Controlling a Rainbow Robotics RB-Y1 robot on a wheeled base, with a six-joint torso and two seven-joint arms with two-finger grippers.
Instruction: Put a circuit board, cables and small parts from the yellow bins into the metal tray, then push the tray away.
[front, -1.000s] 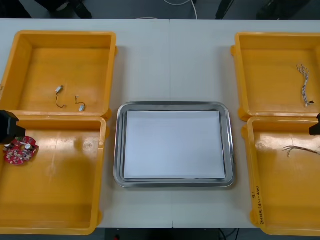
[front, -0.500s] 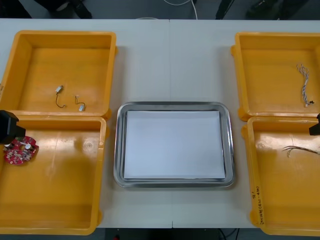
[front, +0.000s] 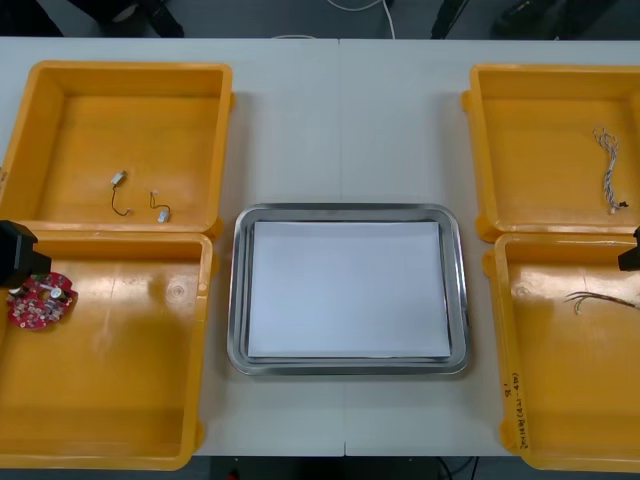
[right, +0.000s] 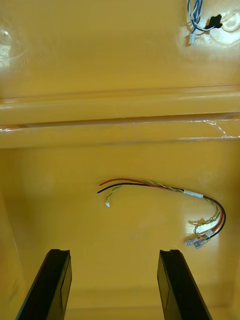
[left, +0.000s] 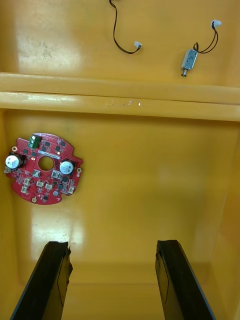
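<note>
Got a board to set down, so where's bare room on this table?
The metal tray is bare inside. So is the table strip between the far left bin and the far right bin, beyond the tray. The near left bin is bare except the circuit board at its outer edge. Nowhere is crowded.

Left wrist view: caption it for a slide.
Open left gripper over a bin, circuit board ahead of it.
</note>
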